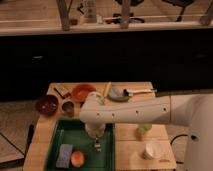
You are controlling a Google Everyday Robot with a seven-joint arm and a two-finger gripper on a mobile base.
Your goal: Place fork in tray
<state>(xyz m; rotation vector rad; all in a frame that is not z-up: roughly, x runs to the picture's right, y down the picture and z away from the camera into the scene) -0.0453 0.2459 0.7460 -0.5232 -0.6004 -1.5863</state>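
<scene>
The dark green tray [56, 134] lies at the front left of the wooden table. My gripper [96, 138] hangs from the white arm [130, 114] and reaches down into the tray's right half. It is opening around the fork [97, 146], a small silvery piece that points down from the fingertips, just above the tray floor. Whether the fork touches the floor I cannot tell. A purple-blue sponge [64, 155] and an orange fruit [77, 158] lie in the tray's front left part.
Behind the tray stand a dark red bowl [47, 105], an orange bowl [82, 91] and a small brown cup [68, 107]. A yellow-handled utensil [106, 91] and a white-handled utensil [141, 92] lie at the back. A green cup [143, 131] and a white cup [153, 150] stand right of the tray.
</scene>
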